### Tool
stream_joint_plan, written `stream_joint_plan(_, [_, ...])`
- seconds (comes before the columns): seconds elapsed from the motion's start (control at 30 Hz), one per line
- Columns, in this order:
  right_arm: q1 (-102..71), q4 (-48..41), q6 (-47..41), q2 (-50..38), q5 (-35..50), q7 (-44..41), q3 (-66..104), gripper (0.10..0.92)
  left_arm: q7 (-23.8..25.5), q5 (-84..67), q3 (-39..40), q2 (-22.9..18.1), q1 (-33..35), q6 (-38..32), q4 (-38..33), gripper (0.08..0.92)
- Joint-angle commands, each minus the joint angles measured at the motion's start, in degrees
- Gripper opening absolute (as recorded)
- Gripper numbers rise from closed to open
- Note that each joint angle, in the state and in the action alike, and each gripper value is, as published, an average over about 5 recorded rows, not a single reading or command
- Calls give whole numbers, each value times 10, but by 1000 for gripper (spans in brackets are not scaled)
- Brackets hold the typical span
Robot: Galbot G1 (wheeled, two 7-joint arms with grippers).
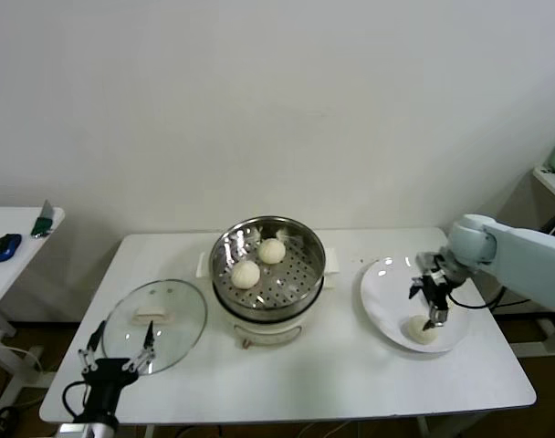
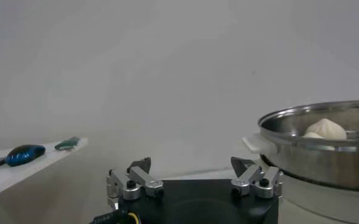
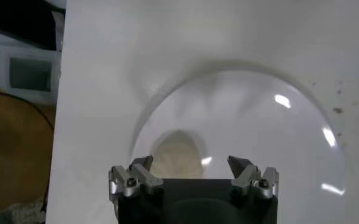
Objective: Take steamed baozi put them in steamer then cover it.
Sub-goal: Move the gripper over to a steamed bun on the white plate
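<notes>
The steel steamer (image 1: 225, 248) stands mid-table on its white base and holds two cream baozi (image 1: 246, 273) (image 1: 272, 250). One more baozi (image 1: 422, 330) lies on the white plate (image 1: 382, 301) at the right. My right gripper (image 1: 431, 304) is open, just above that baozi; in the right wrist view the bun (image 3: 178, 153) sits between the spread fingertips (image 3: 190, 162). The glass cover (image 1: 186, 319) with its white handle lies flat left of the steamer. My left gripper (image 1: 120, 349) is open and empty at the table's front left edge, beside the cover. In its view (image 2: 190, 163) the steamer (image 2: 313, 149) shows with a baozi (image 2: 327, 128).
A side table (image 1: 8, 265) at far left holds a blue object (image 1: 5, 245) and a green object (image 1: 44, 224). A shelf edge (image 1: 551, 181) stands at far right. The wall runs behind the table.
</notes>
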Motion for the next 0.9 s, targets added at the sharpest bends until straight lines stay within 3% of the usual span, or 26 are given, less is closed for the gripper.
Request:
stream_joint_plan(0.03, [-80, -35, 8, -8, -50, -2, 50, 823, 0, 2, -1, -4, 6, -2, 5, 823])
stream_joint_plan(0.57, [-82, -68, 12, 32, -47, -4, 54, 817, -2, 8, 1, -2, -6, -1, 19, 823])
stream_joint_plan(0.9, [-62, -71, 16, 39, -38, -8, 45, 737, -2, 10, 0, -4, -4, -1, 18, 823])
